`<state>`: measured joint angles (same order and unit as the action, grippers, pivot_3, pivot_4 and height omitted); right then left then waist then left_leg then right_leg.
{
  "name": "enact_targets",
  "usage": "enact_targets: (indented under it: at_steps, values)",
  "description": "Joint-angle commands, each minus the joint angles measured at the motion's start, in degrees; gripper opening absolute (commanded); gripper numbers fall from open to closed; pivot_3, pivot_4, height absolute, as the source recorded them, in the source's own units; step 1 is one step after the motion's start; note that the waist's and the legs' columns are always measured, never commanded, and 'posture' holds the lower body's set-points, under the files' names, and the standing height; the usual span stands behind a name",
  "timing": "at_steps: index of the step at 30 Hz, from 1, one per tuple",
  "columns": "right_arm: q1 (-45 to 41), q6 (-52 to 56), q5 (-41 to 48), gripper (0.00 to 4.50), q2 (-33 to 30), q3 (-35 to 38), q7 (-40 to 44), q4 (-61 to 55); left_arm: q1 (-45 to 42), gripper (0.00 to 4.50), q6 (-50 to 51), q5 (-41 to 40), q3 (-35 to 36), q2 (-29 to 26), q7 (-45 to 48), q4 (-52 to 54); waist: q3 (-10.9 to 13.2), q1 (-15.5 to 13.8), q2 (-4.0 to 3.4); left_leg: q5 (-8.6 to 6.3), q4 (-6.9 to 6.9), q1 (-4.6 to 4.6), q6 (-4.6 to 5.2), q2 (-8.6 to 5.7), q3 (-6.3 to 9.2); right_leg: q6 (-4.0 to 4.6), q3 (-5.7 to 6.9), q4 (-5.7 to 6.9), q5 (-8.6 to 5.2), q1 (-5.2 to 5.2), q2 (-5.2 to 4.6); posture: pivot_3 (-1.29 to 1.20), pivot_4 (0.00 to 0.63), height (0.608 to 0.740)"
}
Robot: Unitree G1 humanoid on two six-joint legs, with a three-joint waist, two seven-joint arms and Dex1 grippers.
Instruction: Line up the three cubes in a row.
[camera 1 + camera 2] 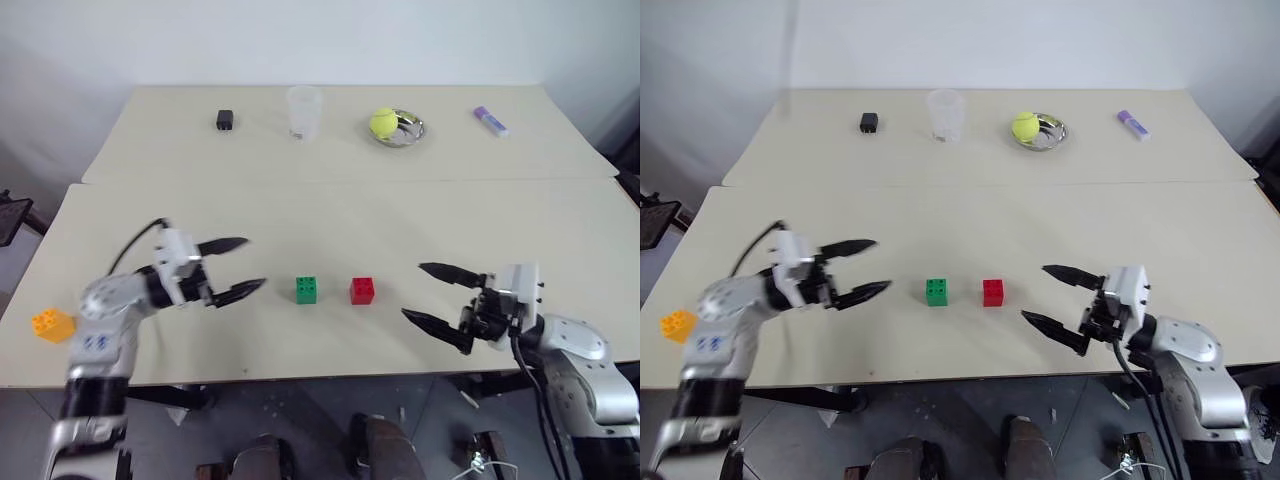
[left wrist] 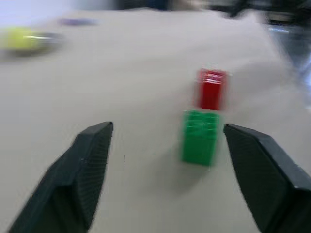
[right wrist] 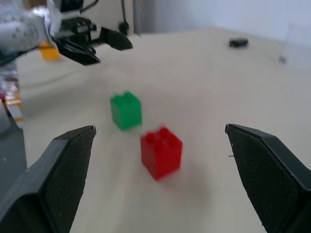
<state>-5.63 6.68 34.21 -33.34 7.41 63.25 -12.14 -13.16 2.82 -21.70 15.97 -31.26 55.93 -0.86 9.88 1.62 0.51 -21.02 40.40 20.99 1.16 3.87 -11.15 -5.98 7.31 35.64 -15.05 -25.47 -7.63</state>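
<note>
While green cube [image 1: 307, 289] and red cube [image 1: 362, 290] sit paired mid-worktop [image 1: 330, 215], the orange-yellow cube [image 1: 52, 324] lies far left behind the open, empty left claw [image 1: 232, 268], nearer than the open right claw [image 1: 438, 295].

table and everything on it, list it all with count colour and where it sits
table: two, beige, set edge to edge, one near and one far
green cube: one, green, near table, middle, beside the red one with a gap between
red cube: one, red, just right of the green cube
orange-yellow cube: one, near table's far left edge, apart from the other two
black block: one, black, far table, left
cup: one, clear, far table, centre
tennis ball: one, yellow-green, in the dish
dish: one, silvery, far table, right of the cup
marker: one, purple, far table, right
left gripper: fingers open, left of the green cube, empty
right gripper: fingers open, right of the red cube, empty
</note>
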Motion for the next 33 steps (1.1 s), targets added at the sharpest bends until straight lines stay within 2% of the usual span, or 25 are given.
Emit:
enact_targets:
  at_steps: [1,6,9,12,15,21,27,31,33]
  values:
    - [-2.79,-0.58,0.27,4.5,1.15,-2.7,1.61,-1.77,9.07,4.47,0.91,-1.41,9.66,4.79,-14.36,10.61,0.0,-0.13,0.02,-0.01,-0.02,-0.01,0.03,-0.02,-0.01,-0.01,-0.03,0.02,0.0,0.0,-0.05,0.0,0.15,0.74]
    - [-7.22,-1.83,-0.98,4.5,3.3,-7.67,3.81,-2.13,26.27,4.47,-1.33,-1.85,21.69,15.2,-28.27,18.2,-0.03,-0.06,0.06,-0.04,0.02,-0.01,0.06,-0.04,-0.05,-0.01,-0.05,-0.06,0.01,0.03,-0.08,0.0,0.15,0.74]
    - [-8.65,-3.17,-2.5,4.5,3.25,-9.32,5.5,-0.98,29.7,4.47,-2.35,-3.59,27.48,19.11,-35.53,18.07,-0.02,-0.17,0.16,-0.14,0.0,-0.05,0.07,0.01,-0.11,0.0,0.02,-0.07,0.0,0.02,-0.06,0.0,0.15,0.74]
    - [-10.82,-2.35,-1.73,4.5,3.06,-10.1,6.93,-0.63,34.04,4.47,-4.57,-6.13,33.14,22.45,-38.96,14.54,-0.05,-0.54,0.19,-0.13,0.06,-0.06,0.09,0.01,-0.05,0.07,0.03,-0.18,-0.04,0.02,-0.12,0.0,0.15,0.74]
    - [-11.51,-1.13,-0.86,4.5,2.88,-10.36,7.63,-1.01,35.8,4.47,-5.71,-6.79,33.95,24.18,-40.5,12.81,-0.09,-0.26,0.2,-0.19,0.05,-0.13,0.18,0.05,-0.15,0.08,0.01,-0.16,-0.03,0.02,-0.25,0.0,0.15,0.74]
    - [-12.06,0.02,-0.86,4.5,3.23,-10.64,7.62,-0.8,33.21,4.47,-4.3,-5.97,29.46,24.4,-43.78,13.0,-0.28,-0.53,0.51,-0.2,0.06,-0.1,0.19,0.02,-0.16,0.09,0.09,-0.18,-0.03,0.02,-0.29,0.0,0.15,0.74]
    - [-11.6,1.74,-0.58,4.5,2.96,-10.89,7.23,-2.07,25.24,4.47,1.79,-4.54,26.22,19.6,-50.25,11.35,-0.35,-0.44,0.59,-0.19,0.05,-0.1,0.13,-0.02,-0.15,0.12,0.18,-0.1,-0.02,0.01,-0.24,0.0,0.15,0.74]
    - [-10.57,2.48,-0.72,4.5,2.82,-10.61,6.14,-3.18,21.02,4.47,6.95,-4.76,26.91,17.53,-56.51,9.11,-0.36,0.01,0.59,-0.21,0.04,-0.1,0.12,-0.01,-0.23,0.12,0.19,0.01,-0.01,0.01,-0.23,0.0,0.15,0.74]
    - [-10.07,2.36,-0.99,4.5,2.76,-10.35,5.57,-3.61,20.73,4.1,8.67,-3.56,25.47,16.16,-56.51,8.57,-0.38,0.13,0.63,-0.23,0.03,-0.1,0.09,0.03,-0.29,0.12,0.22,-0.01,-0.01,0.01,-0.17,0.0,0.15,0.74]
